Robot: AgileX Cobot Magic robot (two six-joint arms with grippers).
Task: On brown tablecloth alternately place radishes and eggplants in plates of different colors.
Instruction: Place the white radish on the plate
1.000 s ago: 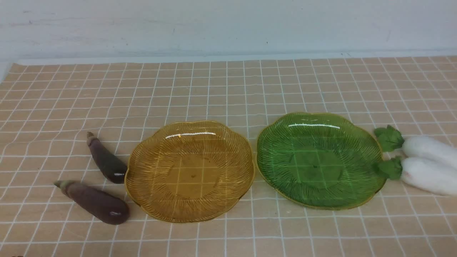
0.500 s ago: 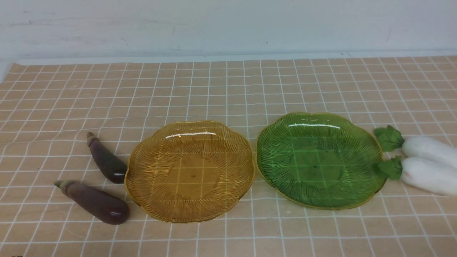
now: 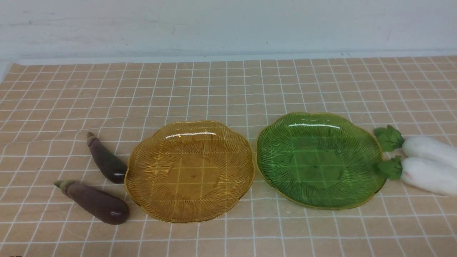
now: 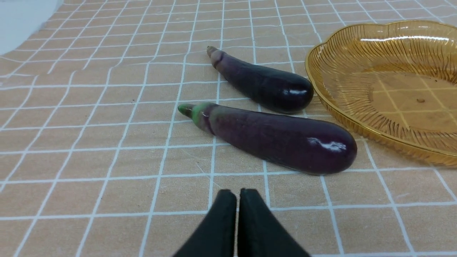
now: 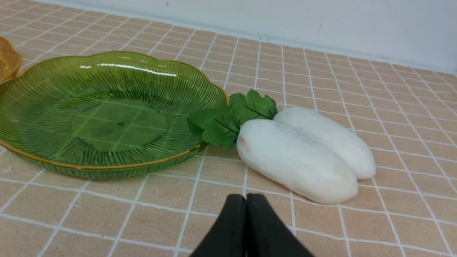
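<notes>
On the brown tablecloth (image 3: 228, 89) stand an empty amber plate (image 3: 142, 185) and an empty green plate (image 3: 271, 157). Two purple eggplants lie left of the amber plate, one nearer (image 3: 94, 202) (image 4: 282, 141) and one farther (image 3: 106, 162) (image 4: 264, 84). Two white radishes lie side by side right of the green plate, one nearer (image 3: 426, 175) (image 5: 294, 160) and one farther (image 3: 428, 149) (image 5: 328, 137); the nearer one's leaves (image 5: 228, 121) touch the green rim (image 5: 107, 167). My left gripper (image 4: 237, 194) is shut and empty, short of the nearer eggplant. My right gripper (image 5: 245, 199) is shut and empty, short of the nearer radish. Neither gripper shows in the front view.
A white wall (image 3: 228, 25) rises behind the cloth's far edge. The amber plate's rim (image 4: 357, 121) lies close to both eggplants' rounded ends. The cloth is slightly wrinkled at the left (image 3: 53, 142).
</notes>
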